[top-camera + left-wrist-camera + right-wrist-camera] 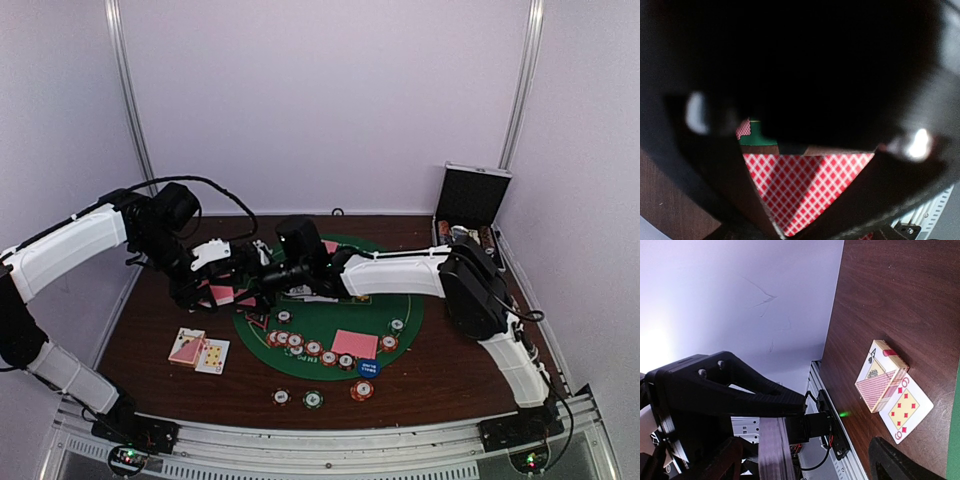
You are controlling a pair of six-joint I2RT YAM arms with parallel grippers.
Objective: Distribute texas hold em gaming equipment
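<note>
My left gripper (208, 285) is over the table's left part, shut on pink-backed playing cards (222, 294). In the left wrist view their red-checked back (805, 185) fills the gap between the dark fingers (715, 190). My right gripper (258, 277) reaches across to it and stands open, jaws wide (840, 427). A pale blurred strip (771, 450) runs beside its upper finger (740, 385). A small card pile (879, 384) and a face-up diamonds card (903, 409) lie on the wood (198, 350). Striped chips (312, 347) line the green mat (330, 315), near a blue dealer disc (367, 367).
A pink card (354, 343) lies face down on the mat. Three loose chips (313, 399) sit on the wood near the front rail (320, 440). The open black-and-silver case (470, 205) stands at the back right. The right arm (410, 272) spans the mat's far half.
</note>
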